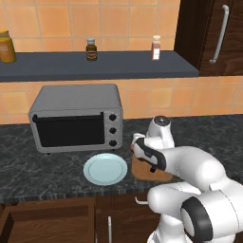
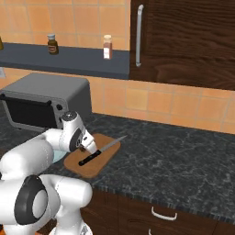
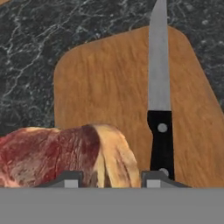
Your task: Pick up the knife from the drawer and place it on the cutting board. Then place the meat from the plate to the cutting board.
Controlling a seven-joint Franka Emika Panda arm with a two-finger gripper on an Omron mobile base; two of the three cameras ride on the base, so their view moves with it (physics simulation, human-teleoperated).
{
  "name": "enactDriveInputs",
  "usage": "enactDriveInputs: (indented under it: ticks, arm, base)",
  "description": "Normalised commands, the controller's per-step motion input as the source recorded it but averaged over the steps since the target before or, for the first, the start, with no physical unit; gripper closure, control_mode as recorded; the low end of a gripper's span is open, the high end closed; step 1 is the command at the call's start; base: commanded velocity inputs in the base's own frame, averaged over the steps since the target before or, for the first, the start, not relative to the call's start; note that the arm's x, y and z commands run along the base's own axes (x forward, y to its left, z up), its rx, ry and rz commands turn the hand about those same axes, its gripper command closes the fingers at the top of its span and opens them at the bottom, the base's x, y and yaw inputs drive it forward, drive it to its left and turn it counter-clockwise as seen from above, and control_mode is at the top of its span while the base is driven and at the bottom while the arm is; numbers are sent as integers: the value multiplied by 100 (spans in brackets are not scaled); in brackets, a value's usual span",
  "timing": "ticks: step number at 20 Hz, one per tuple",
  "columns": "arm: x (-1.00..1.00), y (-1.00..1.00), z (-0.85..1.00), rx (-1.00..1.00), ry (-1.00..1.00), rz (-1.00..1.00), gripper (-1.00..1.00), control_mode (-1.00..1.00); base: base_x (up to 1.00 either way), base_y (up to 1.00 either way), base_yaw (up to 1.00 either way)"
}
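My biggest risk is setting the meat (image 3: 65, 155) down on the knife (image 3: 159, 94) lying along the cutting board (image 3: 109, 83), nudging it toward the board's edge and onto the counter (image 2: 183, 151). My end effector (image 3: 109, 178) pinches the meat just above the board; open wood lies beside the blade, so I'd judge there is room to release there.
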Motion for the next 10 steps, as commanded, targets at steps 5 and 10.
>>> enactDriveInputs:
  ticks: [5,10]
  arm:
    - [-20,-25,15,2,-2,0,-100,-100]
    - [-74,-31,70,4,-24,0,-100,-100]
  base:
    - [0,0,0]
    - [0,0,0]
